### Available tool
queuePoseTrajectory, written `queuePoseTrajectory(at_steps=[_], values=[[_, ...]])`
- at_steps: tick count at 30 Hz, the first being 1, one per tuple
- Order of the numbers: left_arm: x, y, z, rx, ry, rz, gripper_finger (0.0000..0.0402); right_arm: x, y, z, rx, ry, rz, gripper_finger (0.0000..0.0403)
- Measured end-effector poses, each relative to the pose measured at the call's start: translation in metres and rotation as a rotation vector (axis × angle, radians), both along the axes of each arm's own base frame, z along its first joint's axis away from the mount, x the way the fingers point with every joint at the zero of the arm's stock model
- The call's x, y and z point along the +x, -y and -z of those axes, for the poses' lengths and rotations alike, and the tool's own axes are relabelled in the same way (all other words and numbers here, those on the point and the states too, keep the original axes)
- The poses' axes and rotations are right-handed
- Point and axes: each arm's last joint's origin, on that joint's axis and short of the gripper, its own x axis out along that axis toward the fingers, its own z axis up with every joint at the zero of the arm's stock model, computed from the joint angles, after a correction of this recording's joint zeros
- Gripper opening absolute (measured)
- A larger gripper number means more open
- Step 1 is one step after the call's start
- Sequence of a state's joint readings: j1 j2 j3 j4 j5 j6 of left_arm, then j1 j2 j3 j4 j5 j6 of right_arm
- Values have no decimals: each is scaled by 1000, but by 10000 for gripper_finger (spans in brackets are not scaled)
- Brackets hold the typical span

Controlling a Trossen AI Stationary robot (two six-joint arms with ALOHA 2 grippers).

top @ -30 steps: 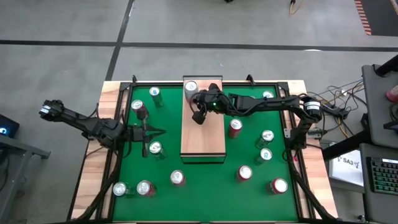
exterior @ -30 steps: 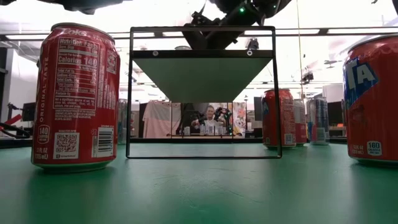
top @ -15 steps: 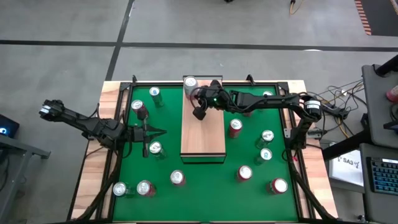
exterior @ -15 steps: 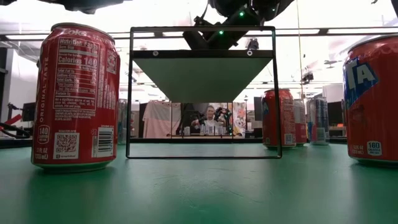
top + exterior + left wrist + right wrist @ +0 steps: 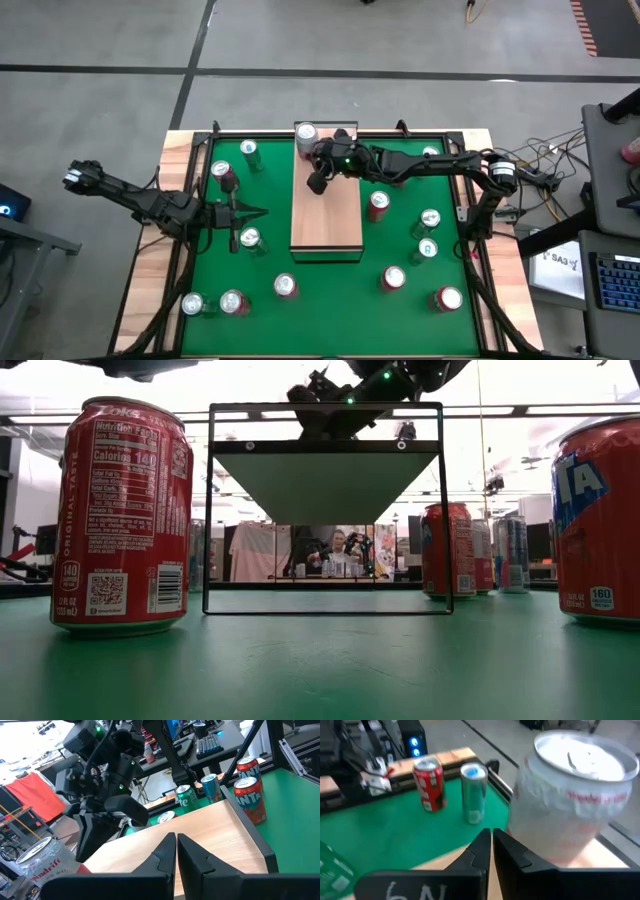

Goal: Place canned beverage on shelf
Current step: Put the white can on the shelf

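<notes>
From above, the shelf (image 5: 326,205) lies lengthwise in the middle of the green desk (image 5: 330,320). A white can (image 5: 306,136) stands upright at the shelf's far end. The right tool (image 5: 315,184) hangs over the board just beside that can, clenched on nothing. The left tool (image 5: 258,211) waits over the green surface to the shelf's left, near a green can (image 5: 250,239), its fingers pressed together and empty. Red, green and silver cans are scattered over the rest of the desk.

At desk height, the shelf (image 5: 325,450) shows as a pale board on a thin dark frame, with the right arm above it. A red can (image 5: 124,515) stands close on the left, and an orange-red can (image 5: 600,520) sits at the right edge.

The left wrist view looks past clenched fingers (image 5: 165,855) across the shelf (image 5: 200,840) to the right arm and the white can (image 5: 47,862).

The right wrist view has closed fingers (image 5: 481,847) just beside the white can (image 5: 570,795), not gripping it.
</notes>
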State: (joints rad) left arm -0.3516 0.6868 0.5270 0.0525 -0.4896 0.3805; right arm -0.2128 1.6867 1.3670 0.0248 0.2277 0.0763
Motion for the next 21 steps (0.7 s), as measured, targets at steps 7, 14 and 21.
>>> queuePoseTrajectory(at_steps=[7,14,21], values=[[0,0,0,0,0,0,0,5,-5,-13,-69,125,-27,13],[0,0,0,0,0,0,0,7,0,-34,-127,233,67,13],[0,0,0,0,0,0,0,2,14,-50,-144,137,229,13]])
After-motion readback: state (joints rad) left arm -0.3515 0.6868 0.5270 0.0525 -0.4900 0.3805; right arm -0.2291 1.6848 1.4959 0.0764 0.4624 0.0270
